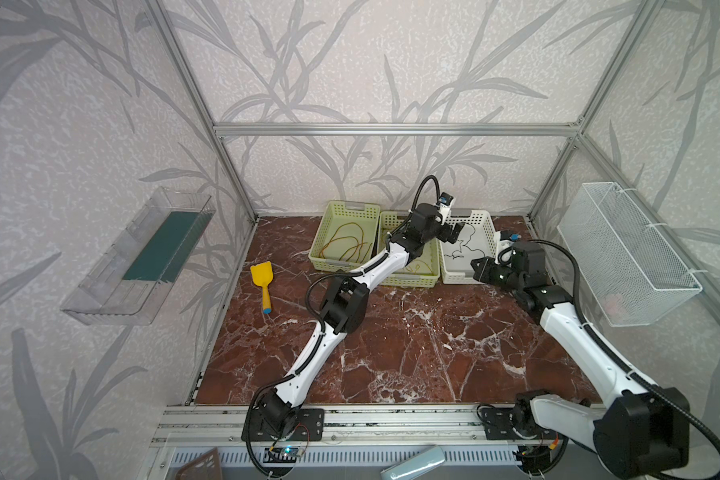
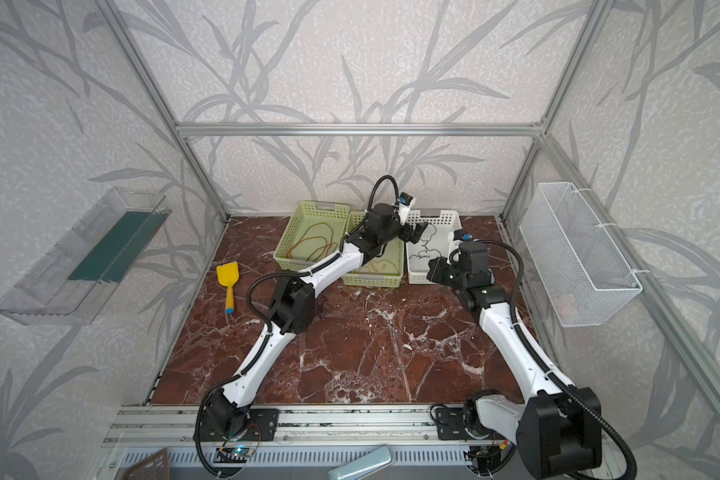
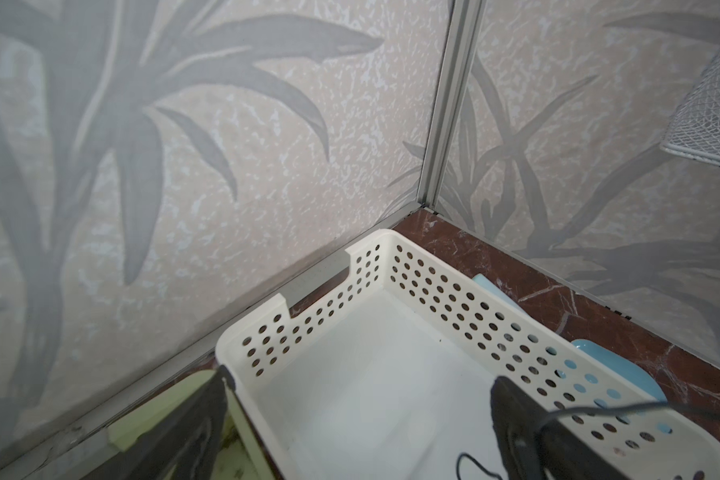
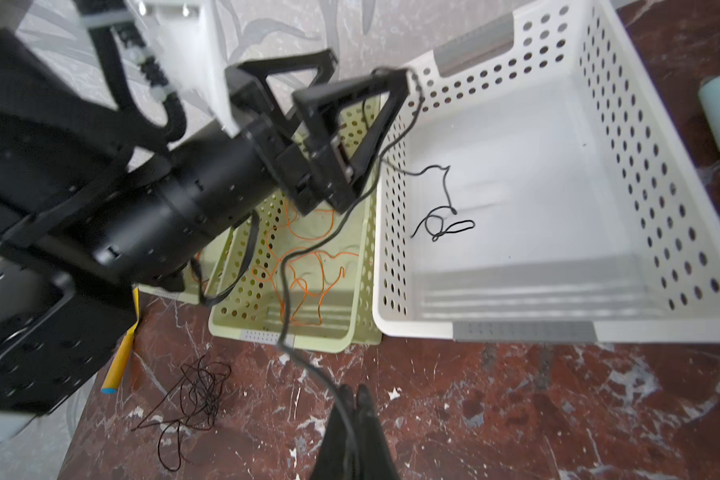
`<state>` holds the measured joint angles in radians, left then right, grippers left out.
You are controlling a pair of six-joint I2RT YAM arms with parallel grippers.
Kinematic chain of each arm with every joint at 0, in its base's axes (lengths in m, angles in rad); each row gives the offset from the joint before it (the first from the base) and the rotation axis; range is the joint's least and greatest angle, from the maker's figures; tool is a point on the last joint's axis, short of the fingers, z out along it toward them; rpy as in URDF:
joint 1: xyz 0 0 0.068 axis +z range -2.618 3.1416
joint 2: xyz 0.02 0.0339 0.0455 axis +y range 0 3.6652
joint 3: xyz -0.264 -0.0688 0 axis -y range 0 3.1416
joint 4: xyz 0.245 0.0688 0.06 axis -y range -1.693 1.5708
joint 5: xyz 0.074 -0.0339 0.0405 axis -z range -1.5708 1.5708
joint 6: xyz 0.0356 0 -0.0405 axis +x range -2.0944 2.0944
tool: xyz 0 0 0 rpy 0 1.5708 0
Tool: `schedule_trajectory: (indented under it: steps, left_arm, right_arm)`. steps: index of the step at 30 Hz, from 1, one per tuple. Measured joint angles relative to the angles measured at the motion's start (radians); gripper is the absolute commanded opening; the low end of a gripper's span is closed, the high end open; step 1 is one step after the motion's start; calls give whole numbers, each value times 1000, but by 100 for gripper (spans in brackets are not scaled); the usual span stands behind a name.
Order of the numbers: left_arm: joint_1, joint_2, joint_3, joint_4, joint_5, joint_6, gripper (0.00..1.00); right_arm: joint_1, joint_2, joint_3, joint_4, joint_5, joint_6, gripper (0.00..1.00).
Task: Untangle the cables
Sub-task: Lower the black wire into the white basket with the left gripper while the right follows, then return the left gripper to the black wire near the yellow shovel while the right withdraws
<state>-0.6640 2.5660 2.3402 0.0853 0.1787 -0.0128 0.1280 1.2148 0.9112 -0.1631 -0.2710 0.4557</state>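
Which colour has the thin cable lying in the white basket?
Black. The cable in the white basket shows best in the right wrist view.

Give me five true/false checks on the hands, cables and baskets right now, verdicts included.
1. The left hand is open above the white basket. True.
2. The right hand is shut on a black cable. True.
3. The yellow scoop lies inside a basket. False: it lies on the tabletop, outside all the baskets.
4. The white basket holds orange cable. False: the orange cable lies in a green basket; the white one shows only black cable.
5. A black tangle lies on the tabletop in front of the green basket. True.
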Motion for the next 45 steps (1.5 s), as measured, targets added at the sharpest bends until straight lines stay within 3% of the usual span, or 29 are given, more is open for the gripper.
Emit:
schedule_trajectory:
  steps: [4, 12, 16, 17, 25, 27, 32, 36, 45]
  left_arm:
    - [23, -74, -44, -62, 43, 19, 99]
    - [23, -89, -57, -191, 165, 32, 99]
    - [23, -166, -234, -158, 183, 25, 99]
    - [23, -200, -296, -150, 186, 18, 99]
    - [72, -626, -751, -88, 117, -55, 99]
    - [90, -758, -859, -89, 63, -76, 99]
    - [132, -1066, -1134, -169, -116, -140, 99]
    - [164, -1216, -1300, -315, -248, -251, 97]
    - [346, -1384, -1524, -574, -312, -671, 99]
  right_arm:
    - [-31, 115, 102, 13, -9, -4, 0]
    - [-68, 317, 279, 45, -18, 6, 0]
    - [-75, 432, 373, 35, -18, -8, 1]
    - [-75, 462, 395, 25, -17, -15, 5]
    - [-73, 608, 463, -118, 55, -73, 88]
    - [-62, 604, 462, -140, 82, -93, 98]
    - [-21, 542, 433, -158, 152, -140, 99]
    - [35, 430, 354, -156, 203, -164, 99]
    - [240, 292, 211, -146, 291, -234, 99]
